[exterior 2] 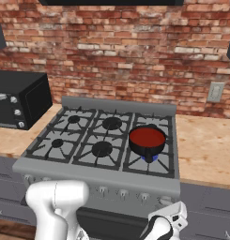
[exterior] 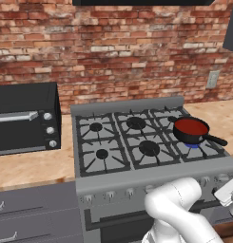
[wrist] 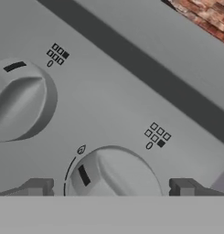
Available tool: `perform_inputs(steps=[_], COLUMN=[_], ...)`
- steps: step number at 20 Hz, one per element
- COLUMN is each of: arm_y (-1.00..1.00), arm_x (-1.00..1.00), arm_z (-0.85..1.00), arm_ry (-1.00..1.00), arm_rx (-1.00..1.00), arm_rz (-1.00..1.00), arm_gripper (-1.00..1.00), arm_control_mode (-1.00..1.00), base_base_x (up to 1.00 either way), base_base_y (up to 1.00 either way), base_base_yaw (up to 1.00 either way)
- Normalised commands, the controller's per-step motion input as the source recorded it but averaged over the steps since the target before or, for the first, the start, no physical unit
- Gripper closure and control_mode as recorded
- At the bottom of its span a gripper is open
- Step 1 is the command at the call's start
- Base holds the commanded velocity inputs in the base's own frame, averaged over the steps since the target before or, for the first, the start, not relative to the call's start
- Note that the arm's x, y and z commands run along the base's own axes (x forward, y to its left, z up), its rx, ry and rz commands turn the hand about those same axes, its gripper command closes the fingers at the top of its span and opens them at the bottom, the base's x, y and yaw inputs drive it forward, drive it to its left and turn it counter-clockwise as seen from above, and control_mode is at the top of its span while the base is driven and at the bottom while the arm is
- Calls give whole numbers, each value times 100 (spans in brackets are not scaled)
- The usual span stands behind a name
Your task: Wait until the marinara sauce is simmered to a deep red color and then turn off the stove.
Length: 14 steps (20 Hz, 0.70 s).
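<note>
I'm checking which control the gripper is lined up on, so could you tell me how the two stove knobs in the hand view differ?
The lower knob sits between the fingertips, with its dark mark turned off to one side. The upper-left knob lies clear of the gripper, with its mark at its top edge. Both are round, grey, and set in the stove panel.

The gripper (wrist: 108,186) sits close at the stove's (exterior: 151,174) front panel, fingertips (wrist: 36,186) spread to either side of 1 knob (wrist: 115,173); a 2nd knob (wrist: 19,100) stands just beside it; bare panel lies between the 2.
</note>
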Motion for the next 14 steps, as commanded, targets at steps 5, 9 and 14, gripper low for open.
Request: perform_inputs(steps=[5,9,14], arm_y=[0,0,0], arm_x=[9,10,11], arm_z=[0,-3,0], arm_ry=[0,0,-2], arm_rx=[3,0,-1], arm_rz=[-1,-1,-1], arm_gripper=[-100,-100,-100], arm_control_mode=[-100,-100,-100], base_base_x=[0,0,0], base_base_y=[0,0,0], base_base_yaw=[0,0,0])
